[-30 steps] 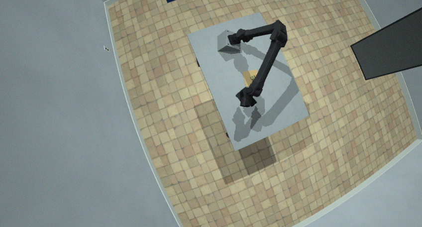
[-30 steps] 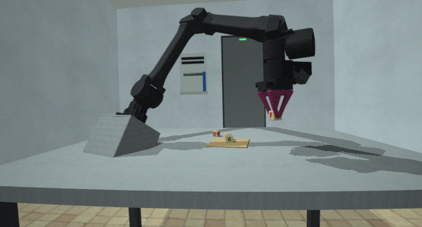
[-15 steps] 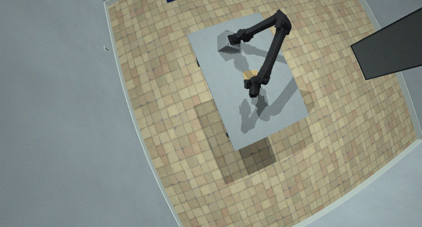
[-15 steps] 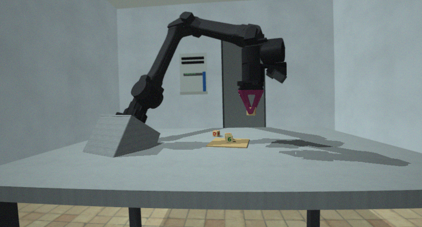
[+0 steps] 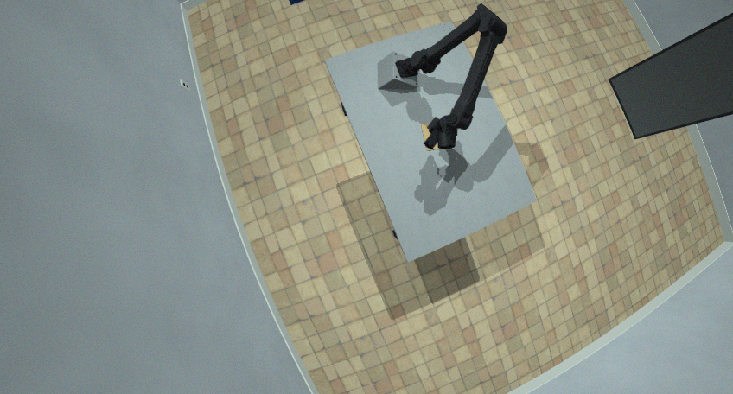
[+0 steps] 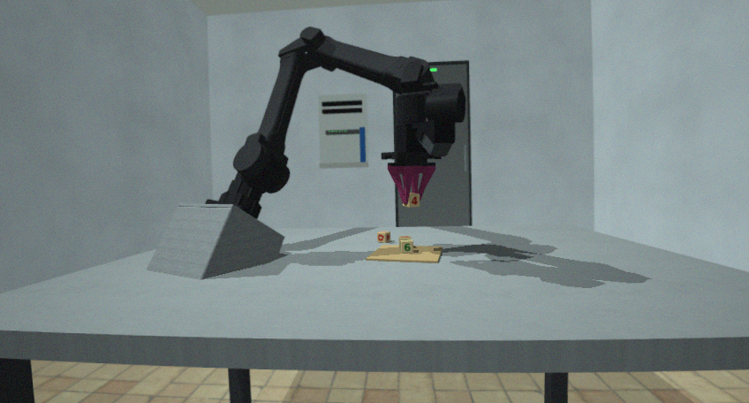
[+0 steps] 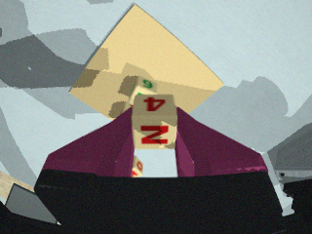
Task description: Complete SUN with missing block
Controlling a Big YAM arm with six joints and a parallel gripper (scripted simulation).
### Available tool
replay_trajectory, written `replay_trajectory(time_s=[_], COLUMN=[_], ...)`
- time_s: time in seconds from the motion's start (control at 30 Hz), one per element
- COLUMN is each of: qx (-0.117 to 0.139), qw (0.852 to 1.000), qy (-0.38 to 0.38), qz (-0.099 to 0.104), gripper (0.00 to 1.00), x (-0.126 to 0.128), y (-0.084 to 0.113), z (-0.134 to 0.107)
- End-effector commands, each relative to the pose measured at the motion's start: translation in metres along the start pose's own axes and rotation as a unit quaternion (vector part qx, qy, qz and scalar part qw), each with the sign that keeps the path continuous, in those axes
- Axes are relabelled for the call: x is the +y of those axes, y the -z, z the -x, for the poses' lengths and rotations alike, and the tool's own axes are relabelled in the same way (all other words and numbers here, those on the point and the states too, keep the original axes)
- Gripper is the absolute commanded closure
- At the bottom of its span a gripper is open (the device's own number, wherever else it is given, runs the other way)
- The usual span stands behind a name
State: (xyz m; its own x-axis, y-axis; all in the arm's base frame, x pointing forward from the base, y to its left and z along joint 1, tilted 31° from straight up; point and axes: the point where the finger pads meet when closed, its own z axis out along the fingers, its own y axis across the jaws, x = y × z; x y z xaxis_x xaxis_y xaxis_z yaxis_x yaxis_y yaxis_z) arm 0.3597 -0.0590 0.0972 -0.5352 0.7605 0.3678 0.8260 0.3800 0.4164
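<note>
a wooden block (image 7: 155,125) showing a red n is clamped in the gripper (image 6: 412,200), held high above the tan mat (image 6: 426,253) on the tabletop (image 6: 315,304), presumably for lowering beside the blocks there.

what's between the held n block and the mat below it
Nothing visible. The jaws hold the block in open air above the tan mat. One block showing a 6 stands on the mat; another sits behind it. The wrist view hides part of the mat.
</note>
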Motion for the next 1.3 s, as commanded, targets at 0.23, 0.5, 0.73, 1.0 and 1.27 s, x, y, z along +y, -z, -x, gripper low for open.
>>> replay_trajectory(time_s=[0.23,0.5,0.73,1.0,1.27], qx=[-0.042,-0.035,-0.034,-0.034,-0.034], qw=[0.975,0.974,0.974,0.974,0.974], qy=[-0.216,-0.223,-0.224,-0.224,-0.224], qz=[0.01,0.002,0.001,0.001,0.0], gripper=[0.8,0.8,0.8,0.8,0.8], x=[0.005,0.001,0.001,0.0,0.0], y=[0.001,-0.005,-0.011,-0.037,-0.067], z=[-0.006,-0.005,-0.004,-0.003,-0.002])
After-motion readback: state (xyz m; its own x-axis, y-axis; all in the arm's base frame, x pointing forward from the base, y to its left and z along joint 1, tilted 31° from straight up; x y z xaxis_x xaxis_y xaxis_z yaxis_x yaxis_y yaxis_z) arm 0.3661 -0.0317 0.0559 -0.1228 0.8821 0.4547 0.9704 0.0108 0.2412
